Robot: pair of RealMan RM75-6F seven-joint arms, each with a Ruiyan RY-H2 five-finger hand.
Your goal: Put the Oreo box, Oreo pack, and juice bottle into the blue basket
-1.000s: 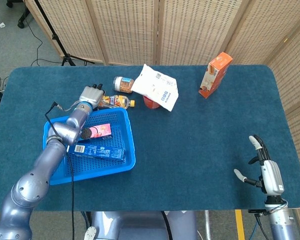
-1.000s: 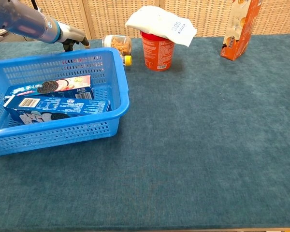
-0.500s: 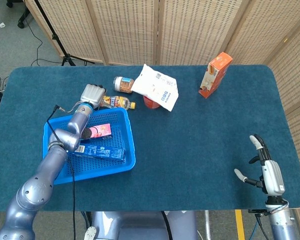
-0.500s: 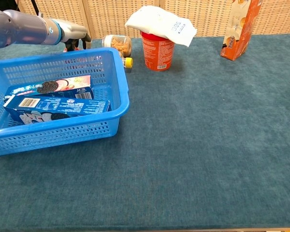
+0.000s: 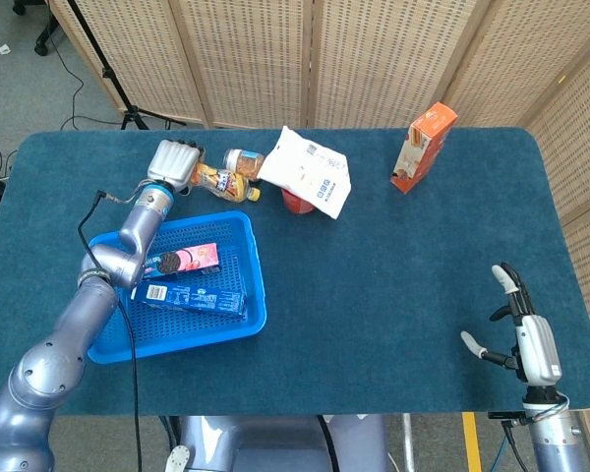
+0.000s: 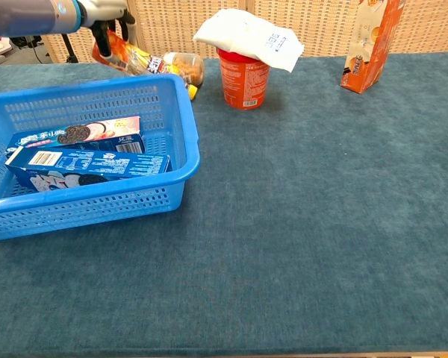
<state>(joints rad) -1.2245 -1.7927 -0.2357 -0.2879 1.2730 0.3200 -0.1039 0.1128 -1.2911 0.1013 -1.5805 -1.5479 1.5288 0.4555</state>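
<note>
So the big change from half a second ago: the juice bottle is off the desk now. Before, it was lying flat behind the blue basket with the left hand down on it; now that hand has come up and back, and the bottle hangs tilted from it, cap end pointing down toward the basket's far corner. In the chest view the bottle is clearly above the basket rim, just beside the small jar. Fingers are wrapped around the bottle's base end, though the chest view cuts the hand off at the top edge, so I can't make out exactly how they sit.

The Oreo box and Oreo pack haven't budged; both lie inside the basket, side by side.

The right hand is in the same spot at the desk's near right corner, fingers spread, holding nothing. It only shows in the head view.
</note>
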